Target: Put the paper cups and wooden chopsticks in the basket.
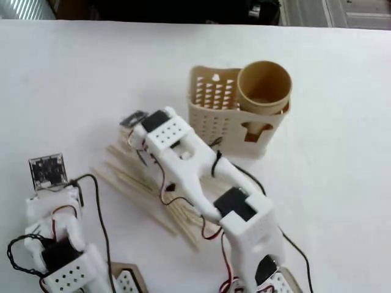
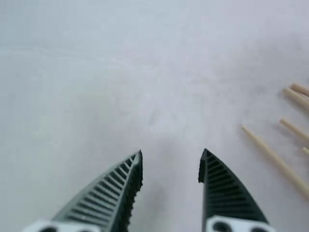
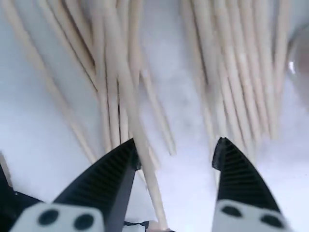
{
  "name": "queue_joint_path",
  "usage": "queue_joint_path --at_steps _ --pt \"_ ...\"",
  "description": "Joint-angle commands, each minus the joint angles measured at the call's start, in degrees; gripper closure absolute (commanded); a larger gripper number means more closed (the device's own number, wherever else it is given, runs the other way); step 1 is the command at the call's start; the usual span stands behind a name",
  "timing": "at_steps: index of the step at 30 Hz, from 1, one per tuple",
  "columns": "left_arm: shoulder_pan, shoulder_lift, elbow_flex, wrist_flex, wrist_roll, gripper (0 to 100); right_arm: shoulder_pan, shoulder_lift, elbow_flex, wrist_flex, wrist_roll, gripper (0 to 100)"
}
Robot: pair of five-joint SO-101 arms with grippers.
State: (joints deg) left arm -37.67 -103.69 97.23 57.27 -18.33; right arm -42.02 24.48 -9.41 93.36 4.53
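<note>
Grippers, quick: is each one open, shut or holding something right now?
Left gripper: open, empty, above the table.
Right gripper: open, gripping nothing, over the wooden chopsticks.

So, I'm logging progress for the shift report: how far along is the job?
Done: a paper cup stands in the basket. In hand: the right end effector hangs open over the wooden chopsticks on the table, gripping none. Left: every visible chopstick must go in; the left end effector is open over bare table.
</note>
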Motion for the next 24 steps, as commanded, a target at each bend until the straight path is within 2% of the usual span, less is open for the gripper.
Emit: queue_joint_path --at_steps 1,6,15,19,24 --pt "-0.66 -0.84 -0.26 -0.88 -0.35 80 0.66 -5.05 -2.29 0.48 -5.19 75.5" --pt "-0.66 -0.84 -0.26 -0.88 -0.35 80 -0.31 -7.34 -2.29 0.31 -11.96 75.5" --pt "-0.66 -0.84 -0.26 -0.88 -0.35 80 -0.22 -19.74 -1.67 4.97 -3.16 75.5" --pt "-0.66 -0.84 -0.26 -0.88 -0.35 80 -0.57 -25.98 0.35 4.88 0.26 75.5" --pt "-0.66 -0.84 -0.26 -0.88 -0.35 80 -1.8 -25.27 4.13 0.84 3.6 75.5"
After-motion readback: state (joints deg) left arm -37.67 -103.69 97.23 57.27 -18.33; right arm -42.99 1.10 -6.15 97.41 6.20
